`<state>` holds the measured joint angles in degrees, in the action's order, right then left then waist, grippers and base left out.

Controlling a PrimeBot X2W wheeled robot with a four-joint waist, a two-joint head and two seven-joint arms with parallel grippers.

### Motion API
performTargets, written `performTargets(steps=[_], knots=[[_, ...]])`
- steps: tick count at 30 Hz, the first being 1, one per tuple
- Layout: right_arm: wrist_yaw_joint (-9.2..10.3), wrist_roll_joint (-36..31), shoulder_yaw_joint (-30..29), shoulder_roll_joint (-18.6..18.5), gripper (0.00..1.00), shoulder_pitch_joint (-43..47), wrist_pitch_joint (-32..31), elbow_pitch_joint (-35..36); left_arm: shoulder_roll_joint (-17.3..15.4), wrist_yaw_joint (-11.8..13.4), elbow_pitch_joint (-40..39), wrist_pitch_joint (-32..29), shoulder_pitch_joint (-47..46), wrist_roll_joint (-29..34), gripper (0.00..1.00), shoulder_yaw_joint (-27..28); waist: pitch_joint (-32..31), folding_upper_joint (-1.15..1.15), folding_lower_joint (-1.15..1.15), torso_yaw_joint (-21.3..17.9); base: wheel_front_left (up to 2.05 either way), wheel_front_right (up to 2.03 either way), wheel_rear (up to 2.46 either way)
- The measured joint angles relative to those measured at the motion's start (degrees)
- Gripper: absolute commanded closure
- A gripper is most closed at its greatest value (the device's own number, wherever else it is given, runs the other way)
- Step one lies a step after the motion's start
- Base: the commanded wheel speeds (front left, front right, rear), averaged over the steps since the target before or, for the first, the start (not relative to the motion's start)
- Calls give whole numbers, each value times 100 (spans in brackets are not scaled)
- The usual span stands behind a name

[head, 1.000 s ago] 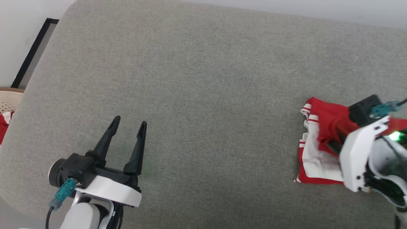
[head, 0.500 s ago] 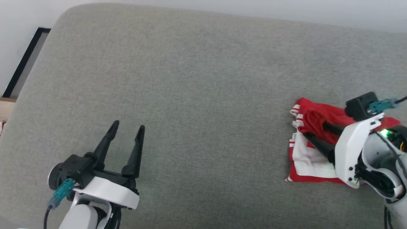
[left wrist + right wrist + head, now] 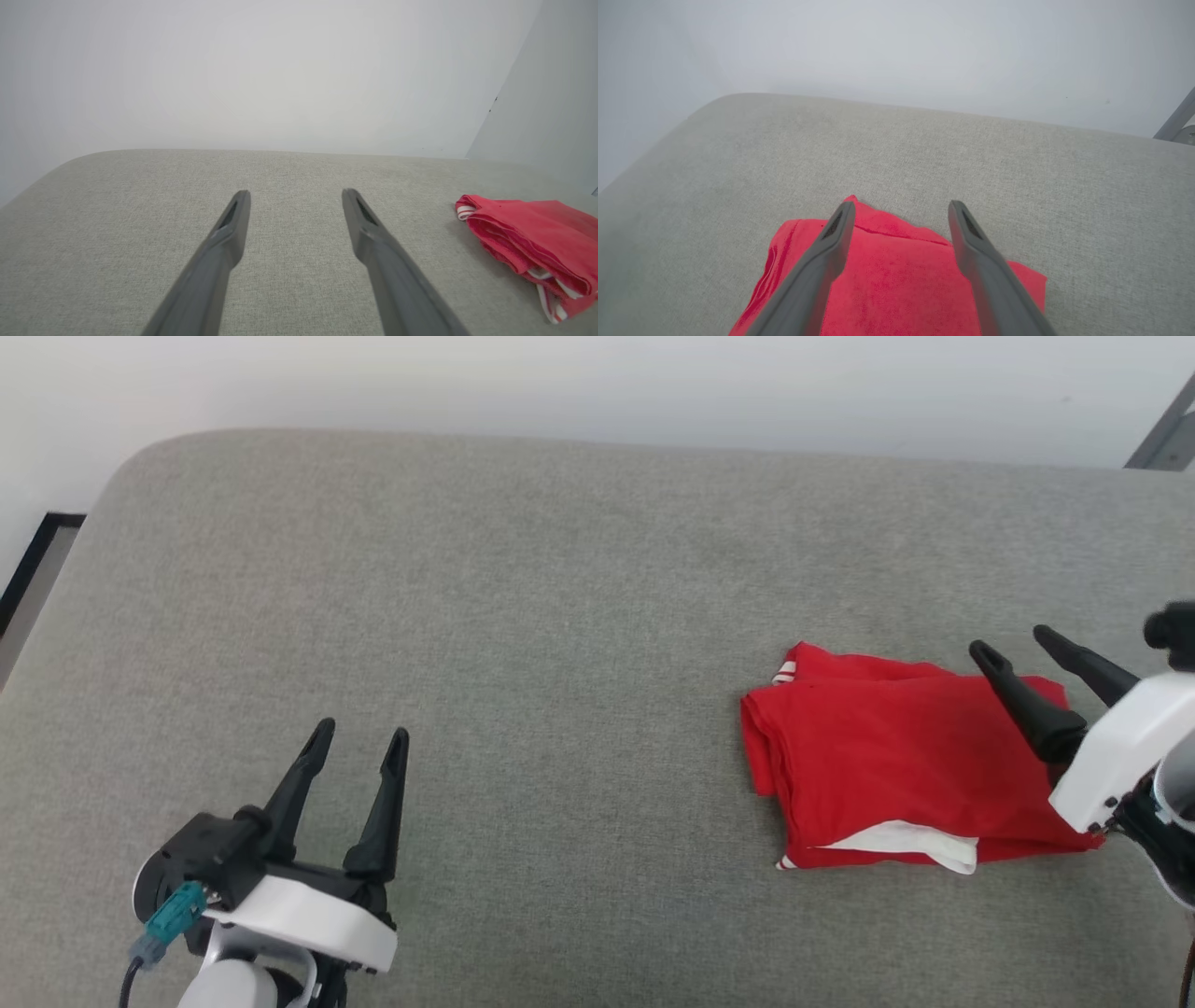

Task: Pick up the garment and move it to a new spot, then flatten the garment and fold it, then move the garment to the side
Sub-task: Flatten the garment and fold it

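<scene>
Hiding garment (image 3: 887,756) edge, splayed rt claw (image 3: 1012,641)

Left gripper (image 3: 357,739) and right gripper (image 3: 1018,649) — both spread wide.

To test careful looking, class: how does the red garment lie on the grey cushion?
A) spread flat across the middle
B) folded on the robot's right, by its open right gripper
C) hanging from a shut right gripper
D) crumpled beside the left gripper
B: the garment lies folded on the right, the right gripper open by it.
</scene>
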<state>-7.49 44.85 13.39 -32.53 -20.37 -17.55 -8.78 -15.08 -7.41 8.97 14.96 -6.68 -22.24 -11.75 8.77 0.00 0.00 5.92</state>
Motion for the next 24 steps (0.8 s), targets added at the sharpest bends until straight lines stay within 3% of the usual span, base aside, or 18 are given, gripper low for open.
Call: performTargets(steps=[8,12,24], knots=[[0,-322,119,-15,0,385,2142,-619,21,0,99,0,291,-57,0,318,-273,0,0,-139,0,0,0],[0,-748,-36,60,0,746,2869,-813,57,0,60,0,514,1,0,553,-402,0,0,-171,0,0,0],[0,-1764,-1096,747,0,1897,3222,110,198,0,-218,1,1044,124,0,975,-489,0,0,-150,0,0,0]])
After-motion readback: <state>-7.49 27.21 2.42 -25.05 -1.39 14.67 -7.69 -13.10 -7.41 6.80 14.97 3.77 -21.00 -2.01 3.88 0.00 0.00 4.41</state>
